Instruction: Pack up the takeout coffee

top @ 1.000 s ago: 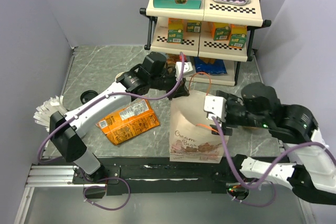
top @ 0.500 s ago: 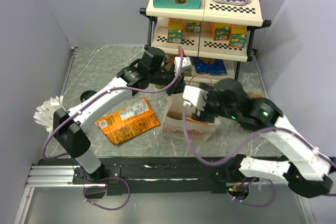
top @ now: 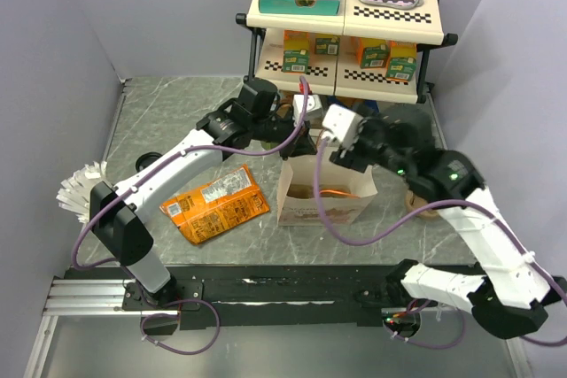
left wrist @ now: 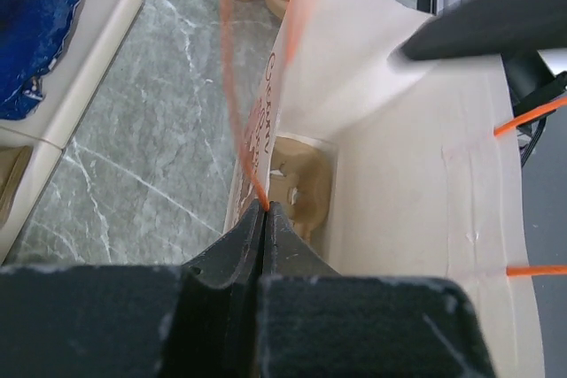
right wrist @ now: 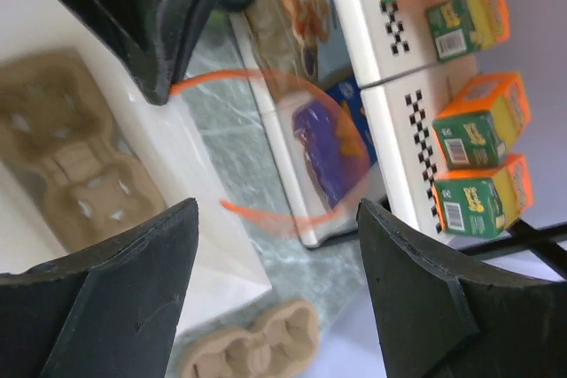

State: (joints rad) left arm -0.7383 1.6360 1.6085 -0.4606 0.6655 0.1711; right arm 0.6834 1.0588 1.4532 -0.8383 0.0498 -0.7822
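The takeout coffee is out of view in every frame. A white paper bag stands upright and open at mid table. My left gripper is shut on its thin orange handle, pinched at the tips. Inside the bag lies a tan pulp cup carrier, and it also shows in the right wrist view. My right gripper hovers over the bag's far rim, open, with nothing between its fingers. The held handle's loop hangs beyond them.
A second pulp carrier lies on the table right of the bag. An orange snack packet lies to the bag's left, and a white ruffled thing sits at the far left. Behind stands a three-tier shelf with boxes and a blue packet.
The bag went from leaning toward the front to standing upright and open. My right arm swung from the right side up over the bag. The left gripper kept its hold on the handle.
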